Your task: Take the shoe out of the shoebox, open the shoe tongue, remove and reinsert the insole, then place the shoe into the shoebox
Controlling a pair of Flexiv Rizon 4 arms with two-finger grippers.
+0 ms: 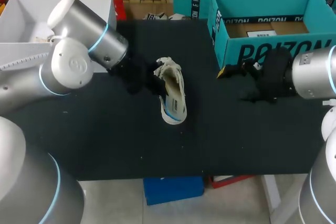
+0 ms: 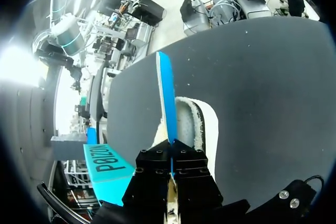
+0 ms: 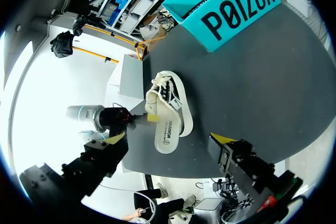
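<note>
Shoe [image 1: 172, 94] comes first: it is out of its box and lies near the middle of the black table [image 1: 105, 140], well apart from the teal shoebox [image 1: 247, 51] at the far right corner, so I judge the first step done. Its laces [image 1: 167, 66] are bunched loose at the far end and the mouth looks wide open, which suggests the tongue has been pulled back, though I cannot make out the tongue itself. The insole [image 2: 167, 95] is the step in hand. My left gripper [image 2: 171, 150] has its fingers pressed together on the side edge of it, around its middle, and from my left wrist the thin blue sheet runs edge-on away from the fingers, with the pale inside of the shoe just beside it. From the right wrist the long pale strip appears to stick out past the shoe's opening, its heel end lifted out of it. I cannot tell whether it is on the way out or going back in (the pictures fit either reading). So I put the task at about its middle: the insole has to be seated flat again, and the shoe then has to go back into the shoebox, which stands open. My right gripper [image 3: 168, 139] hangs near the shoebox's front corner with its fingers spread wide on nothing, the shoe out ahead of them. A white box [image 1: 31, 9] sits at the far left, behind my left arm.
</note>
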